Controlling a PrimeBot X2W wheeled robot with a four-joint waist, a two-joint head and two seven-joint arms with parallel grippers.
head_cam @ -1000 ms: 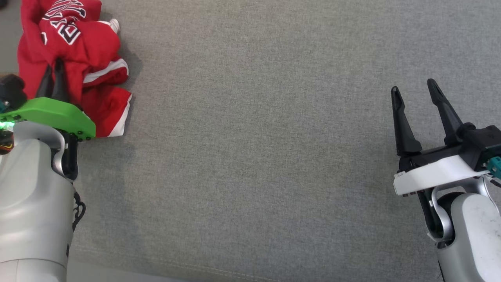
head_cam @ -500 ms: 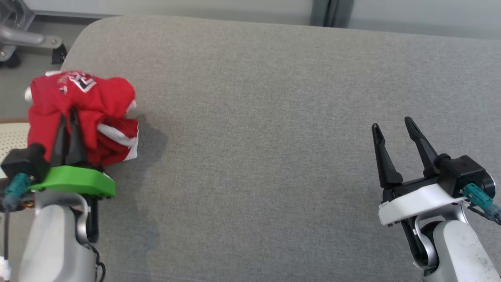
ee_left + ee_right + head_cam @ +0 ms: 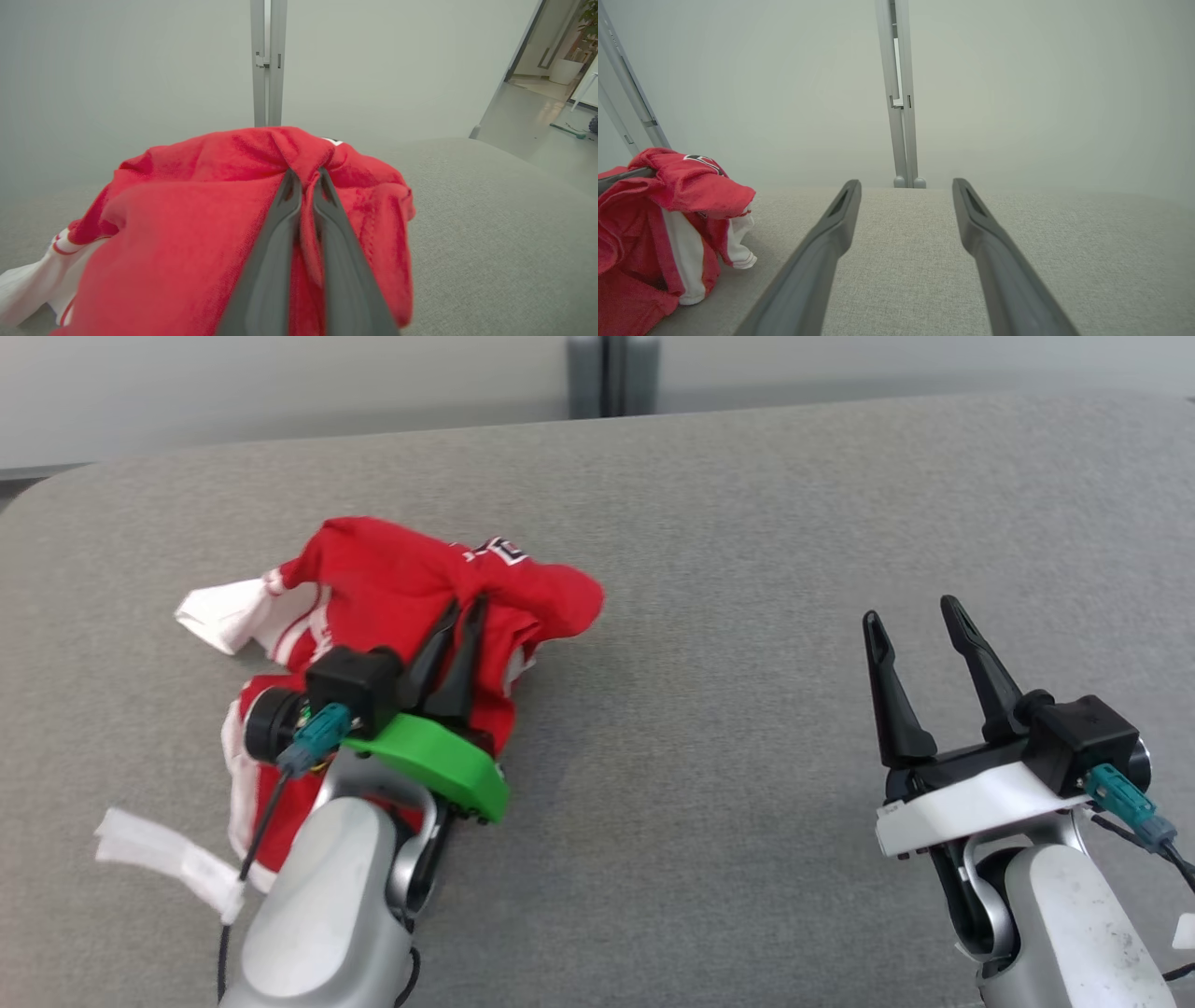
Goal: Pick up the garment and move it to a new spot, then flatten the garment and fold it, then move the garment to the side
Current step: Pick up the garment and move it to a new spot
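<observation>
A crumpled red garment (image 3: 392, 588) with white trim hangs bunched over my left gripper (image 3: 465, 604), which is shut on a pinched fold of it, left of centre above the grey surface (image 3: 747, 523). Close up, the left wrist view has the red garment (image 3: 187, 210) draped round the left gripper (image 3: 304, 173), cloth squeezed between the two fingers. My right gripper (image 3: 910, 609) stands open at the right with nothing between its fingers. From the right wrist view the garment (image 3: 658, 224) hangs at the left, apart from the open right gripper (image 3: 906, 183).
The grey fabric surface (image 3: 924, 261) stretches wide between the two arms. A pale wall with a grey vertical post (image 3: 611, 375) runs behind its far edge. A white tag (image 3: 163, 859) dangles beside my left forearm. A doorway (image 3: 551, 56) opens at the far right.
My left gripper has lifted the garment off the surface's left end and carried it rightward toward the middle. The head camera has tilted up and turned. The right gripper stays open.
</observation>
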